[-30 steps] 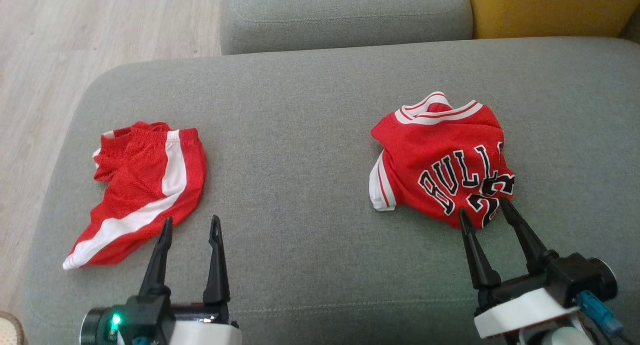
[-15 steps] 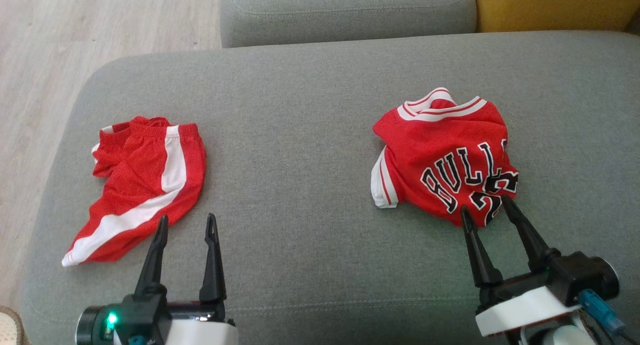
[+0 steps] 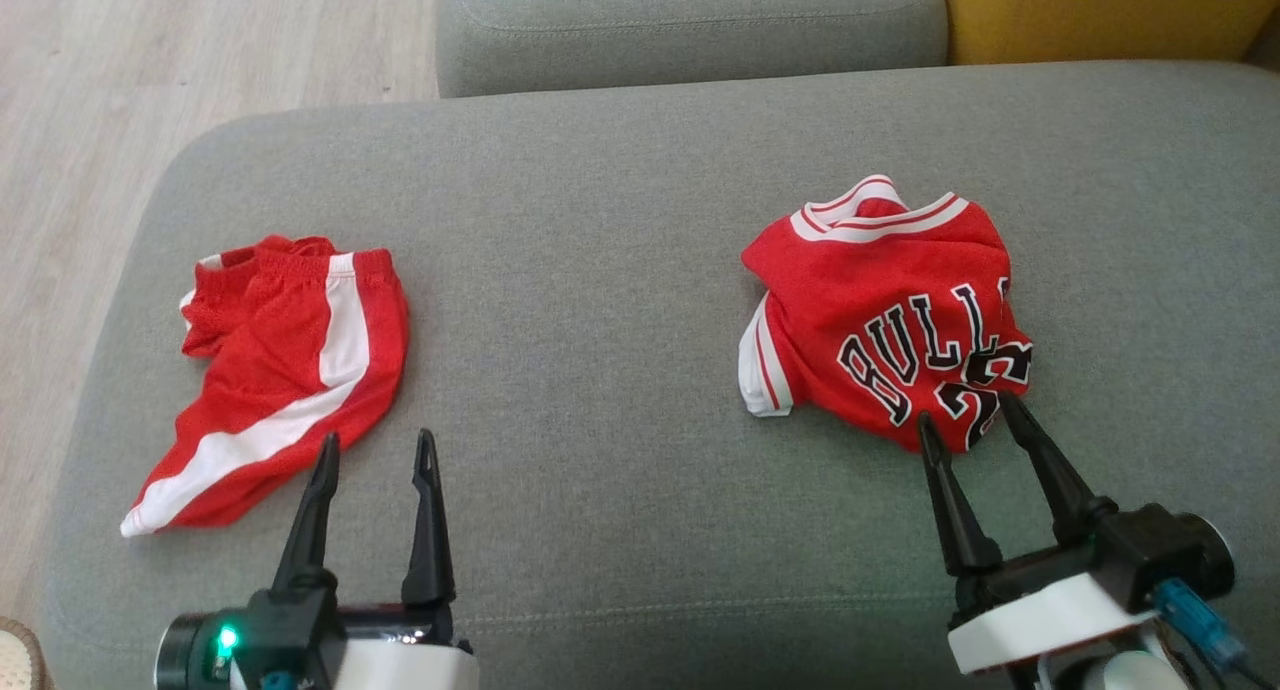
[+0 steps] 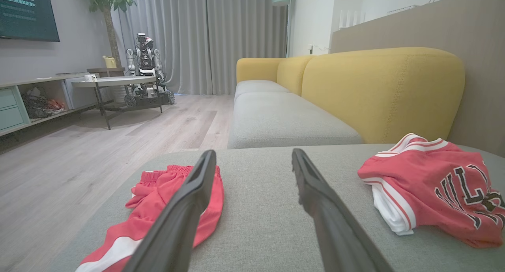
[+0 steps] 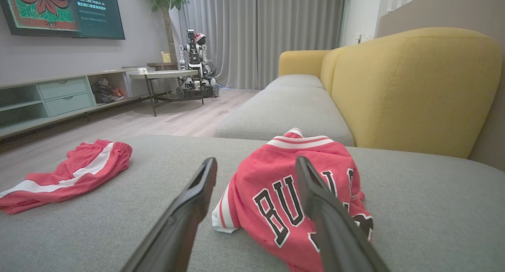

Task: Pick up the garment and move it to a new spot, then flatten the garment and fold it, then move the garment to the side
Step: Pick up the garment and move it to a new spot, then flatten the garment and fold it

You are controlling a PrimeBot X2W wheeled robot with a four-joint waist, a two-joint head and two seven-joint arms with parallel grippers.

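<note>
**While jaws are spread, nothing is gripped**

As its fingers [image 3: 948, 490] are parted, the right gripper [image 3: 963, 410] is poised at the red jersey's [image 3: 880, 300] near hem. The left gripper [image 3: 378, 436], equally parted, is seen well left of the jersey, beside red shorts [image 3: 290, 360].

Looks like a home living room: yellow-backed sofa [image 4: 378, 90], wall television [image 5: 63, 12], grey curtains [image 5: 276, 31], potted tree [image 5: 165, 4], wooden floor [image 4: 79, 153].
</note>
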